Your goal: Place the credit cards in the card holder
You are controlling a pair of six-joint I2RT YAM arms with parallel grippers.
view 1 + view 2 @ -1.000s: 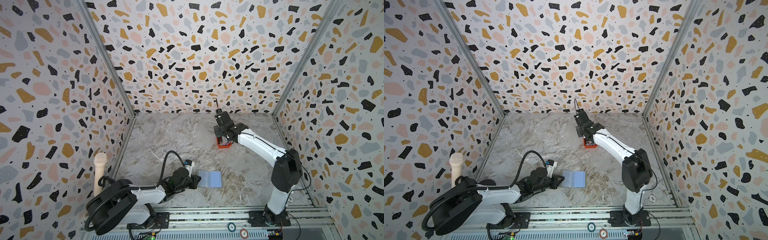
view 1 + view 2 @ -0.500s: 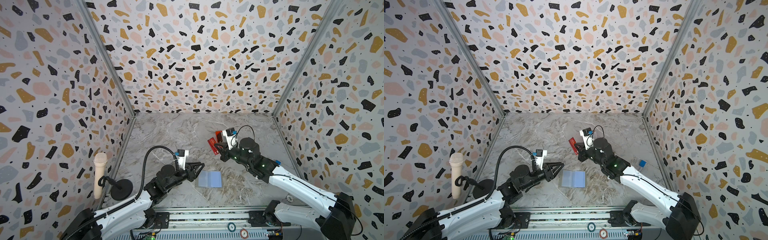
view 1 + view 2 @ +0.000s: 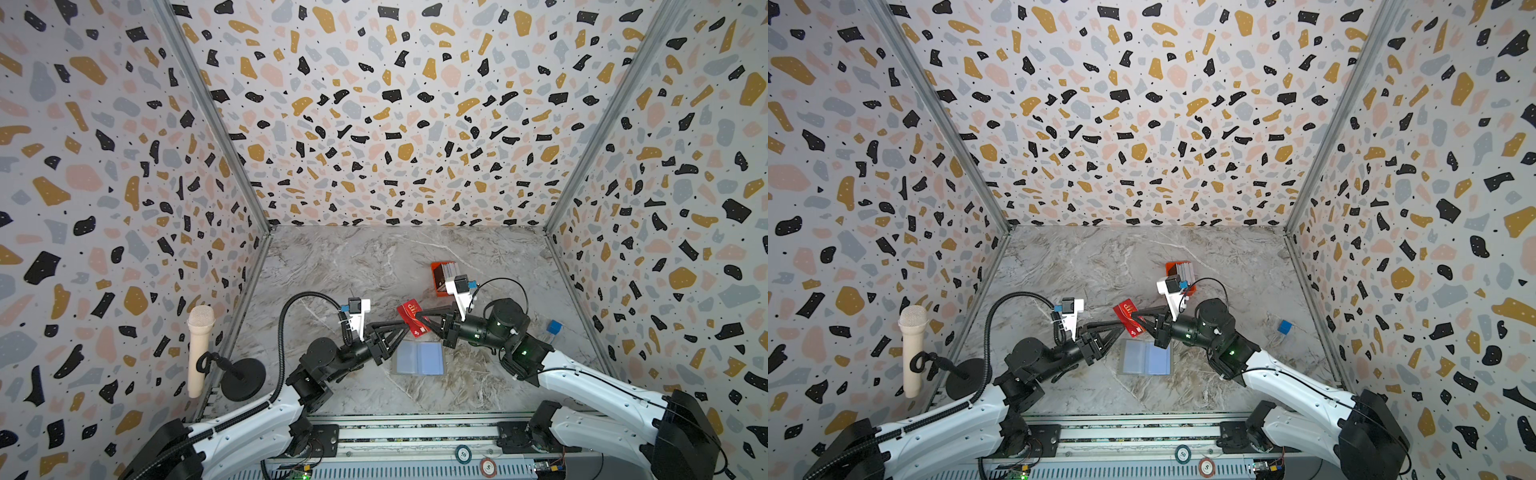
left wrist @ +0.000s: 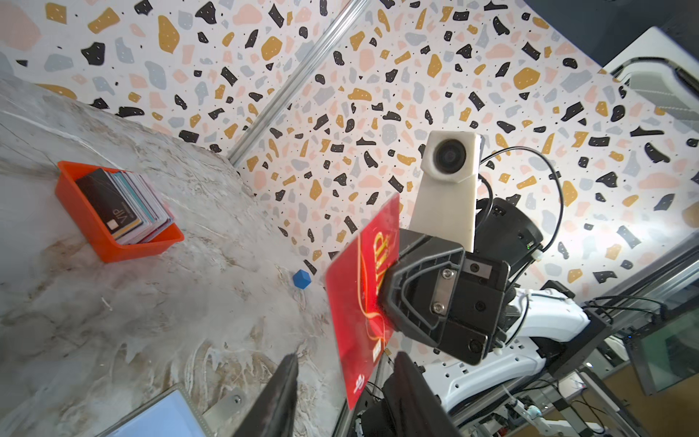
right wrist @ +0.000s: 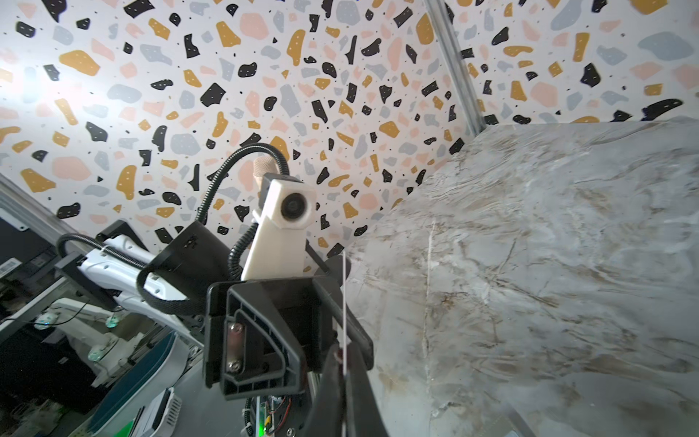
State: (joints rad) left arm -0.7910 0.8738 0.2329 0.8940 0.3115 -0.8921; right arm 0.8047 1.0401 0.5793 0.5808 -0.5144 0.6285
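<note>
— Which gripper has the red card (image 4: pixel 359 295)?
— My right gripper (image 5: pixel 342 353) pinches it by one long edge. The card is clear of the worktop (image 3: pixel 332 266), above the stretch just behind the card holder (image 3: pixel 419 358).
— And your left gripper?
— My left gripper (image 4: pixel 346 359) is spread, with its fingers (image 4: pixel 280 393) on either side of the other long edge of the card. I cannot tell whether either finger touches it.
— How does the card holder lie?
— It lies open and flat near the middle of the front edge, pale blue pockets up.
— The other credit cards (image 4: pixel 140 206)?
— They stand in the orange tray (image 4: pixel 113 249), right of the middle and toward the back edge. The dark card (image 4: pixel 109 204) marked VIP is outermost. A blue cube (image 3: pixel 554 327) sits near the right edge.
</note>
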